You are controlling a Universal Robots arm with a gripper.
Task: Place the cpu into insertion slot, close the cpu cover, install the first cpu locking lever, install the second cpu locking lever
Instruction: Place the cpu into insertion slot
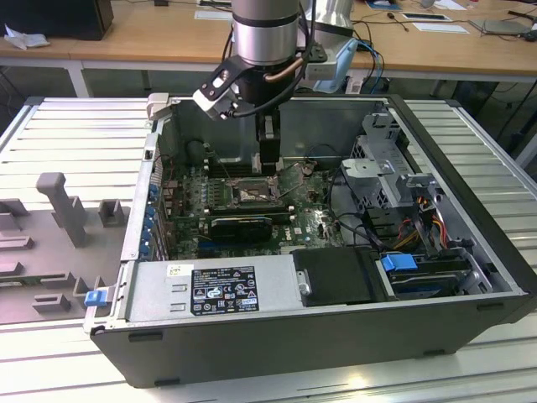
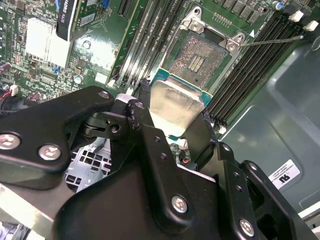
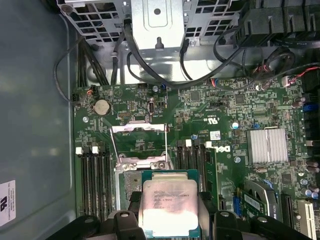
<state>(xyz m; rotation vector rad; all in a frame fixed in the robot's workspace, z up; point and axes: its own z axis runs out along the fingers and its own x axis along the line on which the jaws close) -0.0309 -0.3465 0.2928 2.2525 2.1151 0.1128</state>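
Hand (image 2: 172, 120) clamped on the cpu (image 2: 176, 100): the two black fingers (image 2: 147, 125) press on opposite edges, leaving the pale metal face uncovered and the underside free to meet the contacts. The chip hangs over the near edge of the insertion slot (image 2: 196, 60) and, by the look of it, is not yet seated; whether it touches the rim cannot be told. In the first wrist view the cpu (image 3: 169, 200) hides most of the socket, and beyond it the cpu cover (image 3: 137, 128) lies swung back on its hinge, its square opening showing green board, so the slot is open from above. A thin locking lever (image 2: 272, 39) is released and angled away across the memory slots (image 2: 250, 70), presumably so that nothing stops the cover from being open. The slot (image 1: 252, 193) sits toward the far edge of the motherboard (image 3: 200, 110), between the banks of memory slots. The board lies flat in the opened case (image 1: 470, 252), which rests on its side on the ribbed table (image 1: 75, 134), giving the arm a straight descent from above
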